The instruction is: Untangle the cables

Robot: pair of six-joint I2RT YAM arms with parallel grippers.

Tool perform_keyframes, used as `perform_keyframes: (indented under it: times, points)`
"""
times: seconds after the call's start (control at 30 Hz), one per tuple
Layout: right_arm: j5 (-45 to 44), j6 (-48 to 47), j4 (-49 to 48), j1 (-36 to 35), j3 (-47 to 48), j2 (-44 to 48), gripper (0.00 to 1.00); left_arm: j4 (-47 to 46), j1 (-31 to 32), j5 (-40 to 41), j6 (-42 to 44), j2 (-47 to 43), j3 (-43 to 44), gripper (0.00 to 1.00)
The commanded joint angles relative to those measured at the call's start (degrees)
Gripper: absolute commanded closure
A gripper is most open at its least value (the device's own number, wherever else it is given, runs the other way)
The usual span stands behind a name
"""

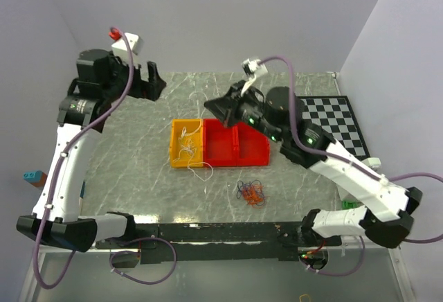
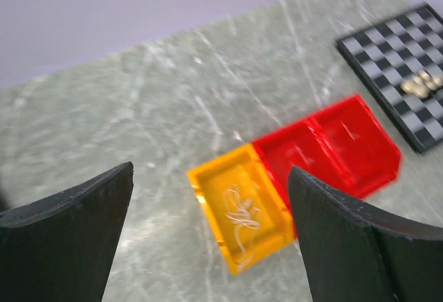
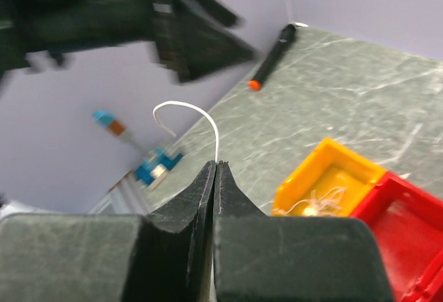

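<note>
I read: left gripper spread wide, upper left | right gripper pinched on white cable, centre frame.

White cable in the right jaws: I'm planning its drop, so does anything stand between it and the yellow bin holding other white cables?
Nothing visible does. The right gripper, shut on the white cable, hangs high above the yellow bin, whose top is open; the left gripper is open and well off to the side.
</note>
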State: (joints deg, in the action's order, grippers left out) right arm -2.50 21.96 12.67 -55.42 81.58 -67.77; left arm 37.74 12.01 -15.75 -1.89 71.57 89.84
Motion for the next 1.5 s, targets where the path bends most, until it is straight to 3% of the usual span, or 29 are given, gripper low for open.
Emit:
perform_keyframes:
  times: [0.0, 0.1, 0.5, 1.0, 1.2, 1.47]
  points:
    - [5.8, 0.2, -2.4, 5.6, 5.4, -5.4, 1.0, 5.9, -5.0, 0.5, 3.0, 1.7, 3.2, 0.03]
    - [7.0, -0.2, -2.8, 7.2, 9.5, -10.4, 1.0, 5.2, -8.3, -0.8, 2.8, 0.2, 1.8, 0.03]
    - [3.2, -3.2, -1.6, 9.9, 19.8, -28.0, 1.0, 3.3, -10.5, -1.2, 2.3, -4.3, -3.8, 0.03]
    - [-12.9, -5.6, 3.2, 9.5, 7.4, -31.1, 1.0, 1.2, -11.5, -2.1, 2.2, -6.2, -5.4, 0.03]
    - [-14.6, -5.8, 6.1, 8.9, 4.2, -29.8, 1.0, 0.1, -11.5, -1.9, 2.3, -6.7, -6.7, 0.03]
    - [-13.9, -4.6, 14.5, 2.7, 13.4, -40.4, 1.0, -2.6, -11.4, -3.2, -0.5, -8.6, -8.5, 0.03]
